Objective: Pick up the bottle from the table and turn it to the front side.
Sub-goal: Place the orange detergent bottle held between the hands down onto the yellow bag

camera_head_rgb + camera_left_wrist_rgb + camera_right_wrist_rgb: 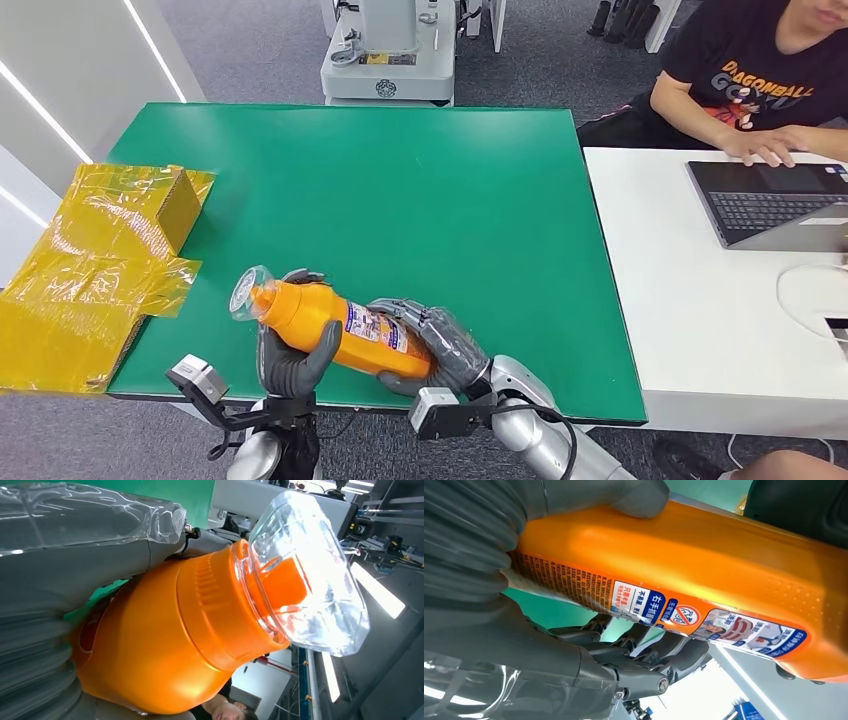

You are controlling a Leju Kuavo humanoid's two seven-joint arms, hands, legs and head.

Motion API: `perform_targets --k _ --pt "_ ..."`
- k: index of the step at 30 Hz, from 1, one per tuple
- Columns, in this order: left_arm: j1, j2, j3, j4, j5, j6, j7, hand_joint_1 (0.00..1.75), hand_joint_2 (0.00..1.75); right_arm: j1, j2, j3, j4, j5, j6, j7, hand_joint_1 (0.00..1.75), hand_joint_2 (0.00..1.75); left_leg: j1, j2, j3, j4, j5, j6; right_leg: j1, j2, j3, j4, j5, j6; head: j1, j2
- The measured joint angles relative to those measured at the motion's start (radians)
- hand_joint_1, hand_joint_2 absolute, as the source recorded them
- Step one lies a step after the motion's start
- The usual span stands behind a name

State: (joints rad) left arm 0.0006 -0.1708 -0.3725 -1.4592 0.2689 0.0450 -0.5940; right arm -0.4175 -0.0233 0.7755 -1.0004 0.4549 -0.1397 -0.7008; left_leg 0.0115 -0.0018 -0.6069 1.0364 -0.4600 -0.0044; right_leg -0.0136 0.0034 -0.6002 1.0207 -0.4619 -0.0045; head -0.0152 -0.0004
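An orange bottle (335, 330) with a clear cap (247, 292) lies tilted above the near edge of the green table (400, 190), its label facing up. My left hand (292, 362) grips its upper body just behind the cap. My right hand (432, 345) grips the base end. In the left wrist view the orange bottle (165, 645) and its clear cap (310, 575) sit close against my left hand (55, 560). In the right wrist view the bottle (704, 565) shows a printed label, with my right hand (494, 580) wrapped around it.
Cardboard boxes covered in yellow tape lie at the table's left edge. A white desk (700, 320) with a laptop (775, 200) stands to the right, where a seated person (760, 80) rests a hand. A machine base (388, 60) stands behind the table.
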Motion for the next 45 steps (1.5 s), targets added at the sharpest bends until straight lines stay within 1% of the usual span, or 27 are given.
perform_targets --k 2,3,6,7,14,19,25,29,33,36,40,43,45 --pt "-0.001 0.0 0.003 0.002 0.0 0.0 0.0 1.75 1.75 0.0 0.001 0.0 0.001 0.002 0.002 0.0 1.75 1.75 0.0 0.0 0.0 0.0 0.0 0.0 0.0 0.0 0.0 0.0 0.0 0.0 0.0 0.0" --pt "-0.002 0.0 0.004 0.003 0.0 0.0 0.0 1.75 1.75 0.0 0.002 0.0 0.001 0.002 0.002 0.0 1.42 1.75 0.0 0.0 0.0 0.0 0.0 0.0 0.0 0.0 0.0 0.0 0.0 0.0 0.0 0.0" --pt "-0.005 -0.001 0.006 0.01 0.0 0.0 -0.001 1.75 1.75 0.002 0.004 -0.002 0.003 0.007 0.003 0.001 0.13 1.75 0.0 0.0 0.0 0.0 0.0 0.0 0.0 0.0 0.0 0.0 0.0 0.0 0.0 0.0" --pt "-0.005 -0.001 0.006 0.013 -0.001 0.001 -0.002 1.75 1.75 0.004 0.005 -0.005 0.004 0.01 0.003 0.0 0.01 1.75 0.0 0.0 0.0 0.0 0.0 0.0 0.0 0.0 0.0 0.0 0.0 0.0 0.0 0.0" --pt "-0.007 -0.007 0.006 0.018 -0.002 0.005 -0.007 1.75 1.75 0.033 0.015 -0.032 0.0 0.042 -0.006 0.004 0.0 1.75 0.0 0.0 0.0 0.0 0.0 0.0 0.0 0.0 0.0 0.0 0.0 0.0 0.0 0.0" --pt "-0.007 -0.014 0.006 0.018 0.005 0.019 -0.017 1.75 1.75 0.057 0.031 -0.071 -0.014 0.028 -0.051 0.017 0.0 1.75 0.0 0.0 0.0 0.0 0.0 0.0 0.0 0.0 0.0 0.0 0.0 0.0 0.0 0.0" --pt "-0.013 -0.017 0.006 0.018 0.002 0.044 -0.018 1.75 1.75 0.119 0.045 -0.124 -0.064 -0.065 -0.171 0.0 0.0 1.75 0.0 0.0 0.0 0.0 0.0 0.0 0.0 0.0 0.0 0.0 0.0 0.0 0.0 0.0" --pt "-0.017 -0.017 0.007 0.017 -0.032 0.069 -0.023 1.75 1.75 0.168 0.047 -0.14 -0.145 -0.108 -0.293 0.0 0.0 1.75 0.0 0.0 0.0 0.0 0.0 0.0 0.0 0.0 0.0 0.0 0.0 0.0 0.0 0.0" --pt "-0.027 -0.01 0.009 0.01 -0.108 0.091 -0.025 1.75 1.75 0.218 0.048 -0.14 -0.244 -0.163 -0.379 0.0 0.0 1.75 0.0 0.0 0.0 0.0 0.0 0.0 0.0 -0.001 0.0 0.0 0.0 0.0 0.0 0.0" --pt "-0.06 0.014 0.011 0.001 -0.225 0.085 0.009 1.75 1.75 0.255 0.055 -0.135 -0.318 -0.181 -0.408 0.0 0.0 1.75 0.0 0.0 0.0 0.0 0.0 0.0 0.0 -0.001 0.0 0.0 -0.001 -0.001 0.0 0.0" --pt "-0.129 0.067 0.016 -0.002 -0.38 0.029 0.048 1.75 1.75 0.296 0.072 -0.131 -0.379 -0.137 -0.398 0.005 0.0 1.75 0.0 0.0 0.0 -0.001 0.0 -0.001 0.0 -0.001 0.0 0.001 -0.001 -0.001 0.0 0.0" --pt "-0.18 0.13 0.032 -0.002 -0.417 -0.057 0.055 1.75 1.75 0.323 0.08 -0.131 -0.406 -0.103 -0.381 0.008 0.0 1.75 0.001 0.0 0.001 -0.001 0.001 -0.001 0.0 0.0 0.0 0.002 0.0 -0.001 0.0 0.0" --pt "-0.21 0.183 0.056 -0.002 -0.432 -0.093 0.054 1.75 1.75 0.34 0.082 -0.132 -0.42 -0.099 -0.365 0.006 0.0 1.75 0.001 0.001 0.001 -0.001 0.001 -0.002 0.001 0.001 0.0 0.002 0.0 -0.002 0.0 0.0"
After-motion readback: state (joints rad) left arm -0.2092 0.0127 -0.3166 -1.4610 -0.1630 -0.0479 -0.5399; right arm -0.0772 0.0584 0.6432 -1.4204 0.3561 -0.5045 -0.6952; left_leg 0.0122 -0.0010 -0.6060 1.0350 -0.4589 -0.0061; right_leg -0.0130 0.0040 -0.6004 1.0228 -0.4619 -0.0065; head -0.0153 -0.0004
